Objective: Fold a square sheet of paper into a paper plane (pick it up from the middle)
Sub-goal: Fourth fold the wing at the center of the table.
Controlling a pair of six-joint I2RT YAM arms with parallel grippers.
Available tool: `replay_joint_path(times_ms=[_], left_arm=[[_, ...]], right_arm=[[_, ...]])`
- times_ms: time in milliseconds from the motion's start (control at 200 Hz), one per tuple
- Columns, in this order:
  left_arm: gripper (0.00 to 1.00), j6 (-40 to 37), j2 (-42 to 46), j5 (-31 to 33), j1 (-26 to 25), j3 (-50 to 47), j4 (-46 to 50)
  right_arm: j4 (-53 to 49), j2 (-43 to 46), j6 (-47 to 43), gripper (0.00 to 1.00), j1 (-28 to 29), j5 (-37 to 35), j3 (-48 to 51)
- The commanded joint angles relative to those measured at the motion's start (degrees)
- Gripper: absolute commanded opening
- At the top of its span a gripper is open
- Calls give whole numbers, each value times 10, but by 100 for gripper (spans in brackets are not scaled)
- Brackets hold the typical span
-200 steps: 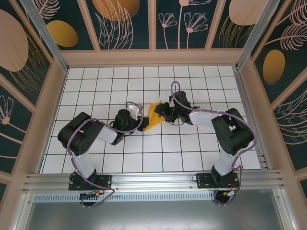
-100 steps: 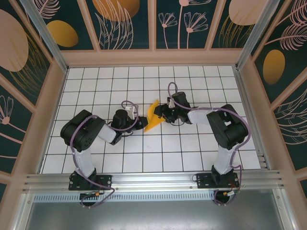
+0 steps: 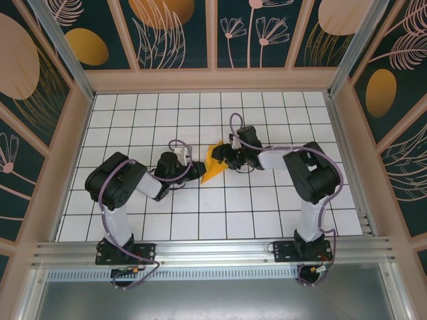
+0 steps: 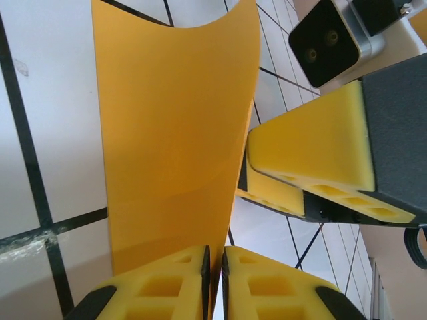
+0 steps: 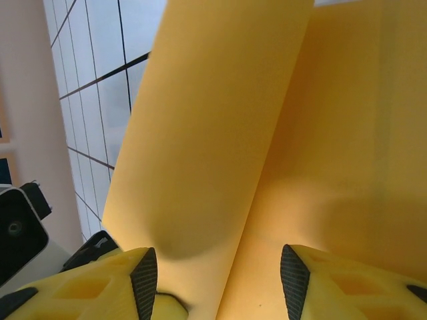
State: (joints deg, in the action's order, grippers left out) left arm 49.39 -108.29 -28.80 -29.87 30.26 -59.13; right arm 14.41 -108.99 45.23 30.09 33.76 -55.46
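Seen from above: the white gridded table [image 3: 133, 220], approached at its middle from both sides by the left arm [image 3: 117, 190] and the right arm [image 3: 310, 177], both bent low and reaching inward from the table's near edge.

Lifted clear of the table, over its middle: the square sheet of paper [image 3: 213, 163], orange-yellow and already creased into a pointed shape, with the pointed end angled toward the table's near edge. Raised on edge rather than laid flat, presumably to leave both faces reachable for folding in the air.

Flanked at the sheet's lower edge, just left of the table's middle, by the left gripper [image 4: 213, 257], with pads slightly apart and the paper's edge in the slit. Evidently the anchor for the work.

Straddled just right of the table's middle by the right gripper [image 5: 217, 267], with fingers standing apart on either side of a curved flap and not seen to pinch it. Seemingly lining up for a hold along the crease.

Bowed rather than sharp along that flap, suggesting a fold not yet pressed home. Well short of finished, judging by the shape.
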Motion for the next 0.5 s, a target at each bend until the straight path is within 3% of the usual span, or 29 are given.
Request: replay_joint_path(times_ms=[0, 250, 495], left_arm=[[18, -9, -5, -13, 6, 17, 6], [20, -26, -13, -4, 9, 34, 33], [20, -37, -16, 5, 10, 45, 57]], right_arm=[[-14, -13, -20, 55, 1, 5, -18], [-36, -12, -14, 55, 4, -29, -17], [15, 16, -20, 55, 5, -8, 7]])
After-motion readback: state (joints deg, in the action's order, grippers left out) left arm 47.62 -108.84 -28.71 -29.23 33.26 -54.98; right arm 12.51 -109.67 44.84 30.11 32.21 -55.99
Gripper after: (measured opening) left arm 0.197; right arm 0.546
